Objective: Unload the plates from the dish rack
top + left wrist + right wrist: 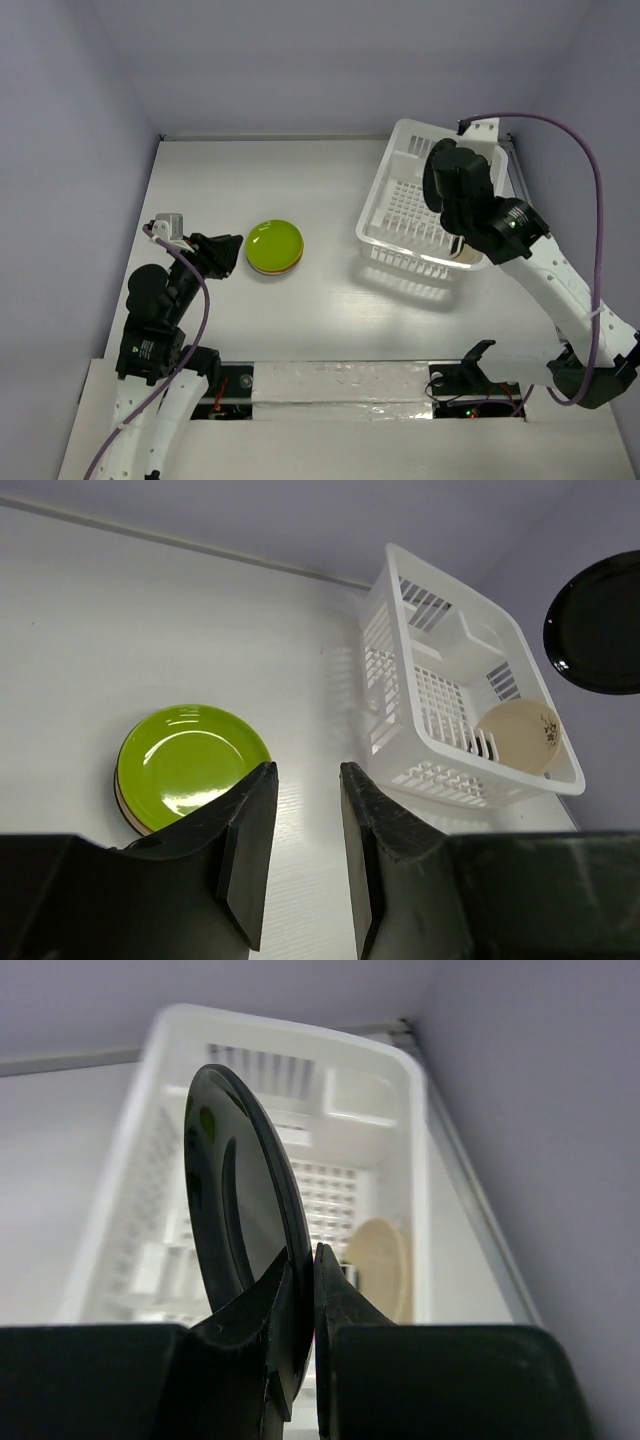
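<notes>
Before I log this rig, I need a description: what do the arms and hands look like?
Both the left arm and right arm have white links with black joint housings. A purple cable loops along each. The left hand and right hand are black, each with two flat, wedge-shaped fingers.

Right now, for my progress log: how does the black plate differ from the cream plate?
The black plate is glossy and dark; the cream plate is pale with small motifs. The black plate is pinched at its rim by the right gripper and held above the dish rack; the cream plate stands inside the rack against its tines, with no gripper on it. Both are round and on edge.
</notes>
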